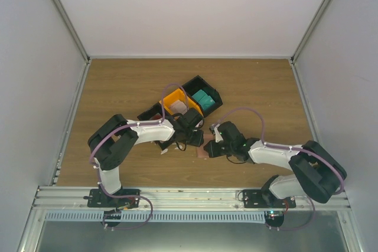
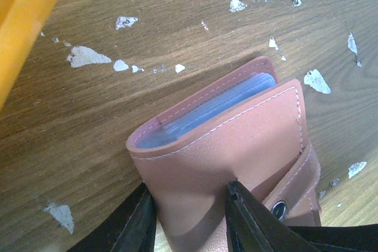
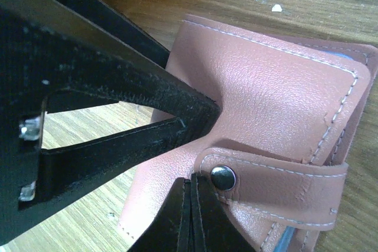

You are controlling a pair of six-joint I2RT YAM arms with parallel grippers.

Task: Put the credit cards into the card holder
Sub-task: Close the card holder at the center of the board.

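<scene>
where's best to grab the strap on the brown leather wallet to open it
Probably the reddish-brown leather strap at its rounded free end by the silver snap, coming across the wallet's front cover: its other end wraps round the wallet's edge.

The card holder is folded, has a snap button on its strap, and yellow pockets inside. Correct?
The pockets are light blue, not yellow; the left wrist view shows it. The card holder is folded, with a snap button on its strap.
</scene>
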